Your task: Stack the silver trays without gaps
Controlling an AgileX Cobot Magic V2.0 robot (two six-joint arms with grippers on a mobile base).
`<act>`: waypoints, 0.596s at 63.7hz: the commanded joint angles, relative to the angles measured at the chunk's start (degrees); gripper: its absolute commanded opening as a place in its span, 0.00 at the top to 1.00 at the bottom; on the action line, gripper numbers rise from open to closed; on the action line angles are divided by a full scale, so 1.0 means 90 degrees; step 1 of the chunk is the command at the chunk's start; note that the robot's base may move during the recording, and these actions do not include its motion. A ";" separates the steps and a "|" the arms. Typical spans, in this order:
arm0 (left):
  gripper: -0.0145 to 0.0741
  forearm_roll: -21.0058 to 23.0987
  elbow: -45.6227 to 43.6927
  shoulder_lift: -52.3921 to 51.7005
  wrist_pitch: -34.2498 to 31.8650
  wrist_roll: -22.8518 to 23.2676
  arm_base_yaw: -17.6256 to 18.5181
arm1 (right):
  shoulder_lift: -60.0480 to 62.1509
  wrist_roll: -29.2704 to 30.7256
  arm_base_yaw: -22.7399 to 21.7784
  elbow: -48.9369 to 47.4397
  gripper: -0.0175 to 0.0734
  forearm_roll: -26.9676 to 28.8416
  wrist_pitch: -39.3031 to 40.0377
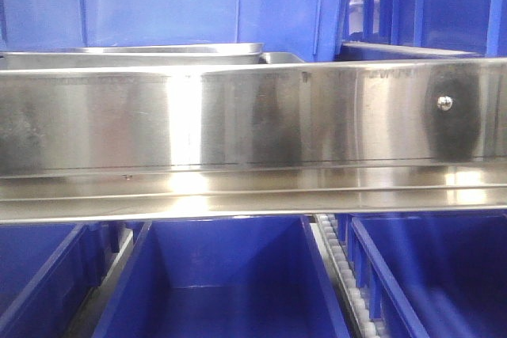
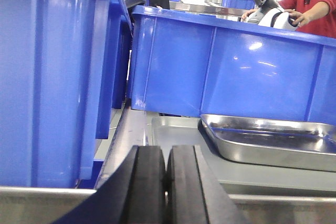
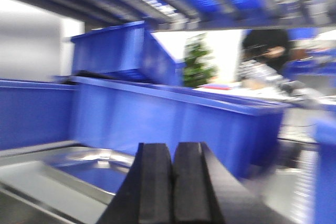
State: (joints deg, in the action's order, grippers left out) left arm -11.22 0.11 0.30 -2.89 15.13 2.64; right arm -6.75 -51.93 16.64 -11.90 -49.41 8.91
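Note:
Two silver trays lie on the shelf behind the steel rail. In the left wrist view a shiny tray [image 2: 273, 142] rests askew over the right part of a duller tray [image 2: 176, 142], its left rim raised above the floor of the one beneath. The front view shows only their rims: the upper tray [image 1: 135, 50] and the lower tray [image 1: 281, 58]. My left gripper [image 2: 167, 150] is shut and empty, just short of the lower tray's near rim. My right gripper [image 3: 172, 148] is shut and empty too, with a blurred silver tray [image 3: 89, 163] to its left.
A long steel shelf rail [image 1: 253, 116] with a screw [image 1: 445, 101] spans the front view. Blue bins stand behind the trays [image 2: 226, 66], close on the left [image 2: 52, 77] and on the level below [image 1: 230, 282]. People are working beyond the bins [image 2: 310, 9].

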 commanded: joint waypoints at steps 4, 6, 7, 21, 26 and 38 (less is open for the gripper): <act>0.84 0.0015 -0.0013 -0.0033 -0.0136 0.0031 -0.0024 | 0.0739 0.0045 -0.0479 0.0665 0.89 -0.0002 -0.0434; 0.84 0.0015 -0.0013 -0.0033 -0.0136 0.0031 -0.0024 | 0.0750 0.0045 -0.0506 0.0775 0.89 -0.0002 -0.0493; 0.84 0.0015 -0.0013 -0.0033 -0.0136 0.0031 -0.0024 | 0.0750 0.0045 -0.0522 0.0831 0.89 -0.0002 -0.0513; 0.84 0.0015 -0.0013 -0.0033 -0.0136 0.0031 -0.0024 | 0.0750 0.0045 -0.0547 0.1322 0.89 -0.0002 -0.0565; 0.84 0.0015 -0.0013 -0.0033 -0.0136 0.0031 -0.0024 | 0.0750 0.0019 -0.0547 0.1322 0.89 0.0010 -0.0786; 0.84 0.0015 -0.0013 -0.0033 -0.0136 0.0031 -0.0024 | 0.0750 0.0019 -0.0547 0.1322 0.89 0.0010 -0.0778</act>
State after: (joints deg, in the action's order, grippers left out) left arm -11.22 0.11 0.30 -2.94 15.13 2.64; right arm -0.22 -51.93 12.08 0.05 -49.41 2.01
